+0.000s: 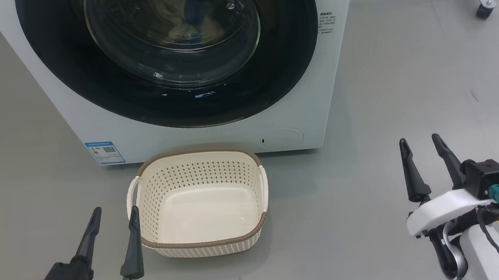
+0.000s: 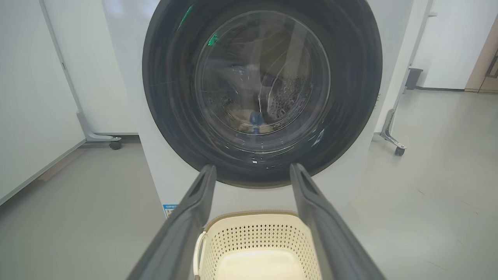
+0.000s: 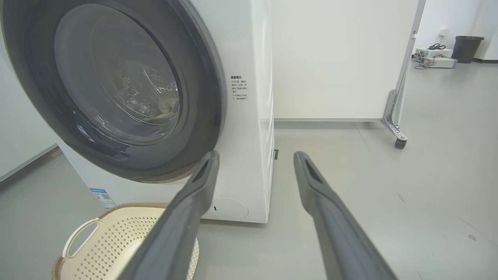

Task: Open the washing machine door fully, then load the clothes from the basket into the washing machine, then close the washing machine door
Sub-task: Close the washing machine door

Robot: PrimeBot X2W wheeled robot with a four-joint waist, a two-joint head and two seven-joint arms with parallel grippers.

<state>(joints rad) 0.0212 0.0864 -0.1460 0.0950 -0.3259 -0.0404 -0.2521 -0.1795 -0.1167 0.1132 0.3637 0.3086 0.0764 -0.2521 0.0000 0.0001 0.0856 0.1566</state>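
Note:
The washing machine [image 1: 300, 109] stands straight ahead, and the washing machine door [image 1: 94, 90] lies flat against its front. Through the glass bowl I make out cream clothes [image 1: 187, 29] with a blue patch, lying inside the drum. The basket [image 1: 197, 153] sits on the floor right before the machine, with nothing in it. My left gripper [image 1: 116, 209] is open at the basket's left handle and holds nothing. My right gripper [image 1: 419, 139] is open over bare floor, well right of the basket. The left wrist view looks past the open left gripper [image 2: 253, 166] at the door [image 2: 167, 97] and the basket [image 2: 253, 237].
Grey floor lies on both sides of the machine. A white partition panel on a wheeled foot [image 3: 397, 136] stands behind and right of the washer, and another wheeled foot [image 2: 113, 144] is at its left. A dark bin [image 3: 469, 48] stands far off.

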